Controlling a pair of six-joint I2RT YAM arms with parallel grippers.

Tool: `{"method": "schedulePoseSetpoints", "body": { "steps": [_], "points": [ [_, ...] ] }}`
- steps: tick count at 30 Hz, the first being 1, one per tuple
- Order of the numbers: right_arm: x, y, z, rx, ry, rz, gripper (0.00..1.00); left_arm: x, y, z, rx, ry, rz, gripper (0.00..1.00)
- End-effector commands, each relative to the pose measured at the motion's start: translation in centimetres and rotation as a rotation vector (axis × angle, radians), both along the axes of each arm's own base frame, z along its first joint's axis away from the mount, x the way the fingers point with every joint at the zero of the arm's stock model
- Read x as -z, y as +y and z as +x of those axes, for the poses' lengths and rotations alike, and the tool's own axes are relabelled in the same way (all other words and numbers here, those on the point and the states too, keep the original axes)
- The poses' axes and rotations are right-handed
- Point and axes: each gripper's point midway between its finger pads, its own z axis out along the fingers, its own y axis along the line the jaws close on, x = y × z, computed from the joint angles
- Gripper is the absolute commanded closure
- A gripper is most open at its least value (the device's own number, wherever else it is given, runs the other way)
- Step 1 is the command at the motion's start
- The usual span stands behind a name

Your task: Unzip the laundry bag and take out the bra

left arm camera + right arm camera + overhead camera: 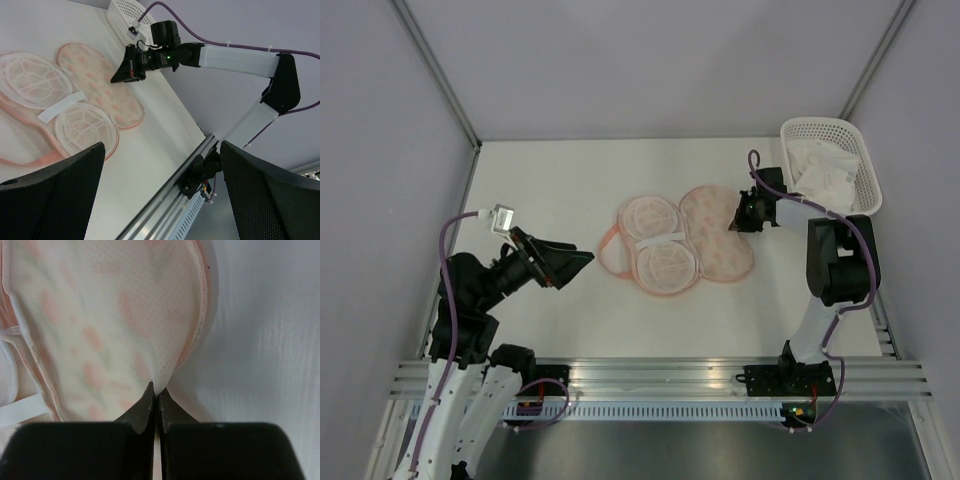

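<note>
Two end effectors, one bag, one basket on a white table (pixel 550 180).

1. Laundry bag (pixel 665 255): lies at the table's centre, spread flat in two lobed halves. The mesh half (pixel 655 245), showing white lattice, lies toward 9 o'clock. The cream printed half (pixel 722 238) lies toward 3 o'clock. A white strip (pixel 655 240) crosses the mesh half, and a salmon loop strap (pixel 607 250) juts out at 9 o'clock.
2. Right end effector (pixel 738 222): at the bag's 3 o'clock edge, jaws pinched together on the rim of the printed half. In the right wrist view the fabric rises into a small peak between the tips.
3. Left end effector (pixel 575 268): at 9 o'clock of the bag, near the loop strap but apart from it, jaws wide, holding nothing.
4. White lattice basket (pixel 868 190): at 1 o'clock of the bag, in the table's far corner just beyond the right wrist, with white fabric (pixel 820 170) heaped inside.
</note>
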Motion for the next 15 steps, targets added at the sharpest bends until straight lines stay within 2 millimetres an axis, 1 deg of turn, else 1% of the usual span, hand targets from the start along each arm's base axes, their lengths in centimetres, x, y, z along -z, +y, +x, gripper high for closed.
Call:
{"method": "schedulePoseSetpoints", "body": {
  "steps": [1, 2, 3, 4, 5, 6, 7, 8, 9, 10, 11, 12, 13, 15],
  "points": [
    [-2.7, -1.0, 0.6, 0.032, -0.063, -0.044, 1.00, 0.2, 0.5, 0.2, -0.026, -0.036, 0.027, 0.00],
    [-3.4, -1.5, 0.9, 0.047, -0.078, -0.064, 0.99, 0.3, 0.5, 0.2, -0.026, -0.035, 0.028, 0.00],
    [-4.3, -1.6, 1.0, 0.053, -0.096, -0.070, 0.95, 0.2, 0.5, 0.1, -0.026, -0.039, 0.027, 0.00],
    [-4.6, -1.8, 0.9, 0.058, -0.092, -0.082, 0.93, 0.2, 0.5, 0.1, -0.028, -0.040, 0.030, 0.00],
    [-5.3, -2.1, 1.2, 0.064, -0.107, -0.093, 0.91, 0.2, 0.5, 0.0, -0.028, -0.040, 0.030, 0.00],
    [-5.8, -2.0, 1.3, 0.062, -0.116, -0.095, 0.73, 0.2, 0.5, 0.0, -0.030, -0.042, 0.031, 0.00],
    [-5.7, -2.2, 1.1, 0.065, -0.104, -0.102, 0.64, 0.2, 0.5, 0.0, -0.030, -0.042, 0.032, 0.00],
    [-6.0, -2.3, 1.2, 0.065, -0.103, -0.105, 0.59, 0.2, 0.5, 0.0, -0.030, -0.042, 0.032, 0.00],
    [-5.5, -2.4, 1.1, 0.066, -0.087, -0.112, 0.52, 0.2, 0.6, 0.1, -0.033, -0.043, 0.032, 0.01],
    [-5.3, -2.6, 0.9, 0.072, -0.065, -0.123, 0.49, 0.2, 0.6, 0.0, -0.031, -0.042, 0.031, 0.00],
    [-4.5, -2.8, 0.5, 0.080, -0.035, -0.141, 0.46, 0.3, 0.6, 0.0, -0.033, -0.041, 0.031, 0.01],
    [-4.3, -3.6, 0.4, 0.107, -0.023, -0.186, 0.45, 0.3, 0.6, 0.0, -0.031, -0.041, 0.031, 0.00],
    [-3.8, -4.4, -0.3, 0.130, 0.011, -0.236, 0.44, 0.2, 0.6, -0.1, -0.031, -0.042, 0.031, 0.00],
    [-4.0, -5.0, -1.1, 0.165, 0.026, -0.308, 0.43, 0.3, 0.6, -0.1, -0.033, -0.041, 0.031, 0.00]
  ]
}}
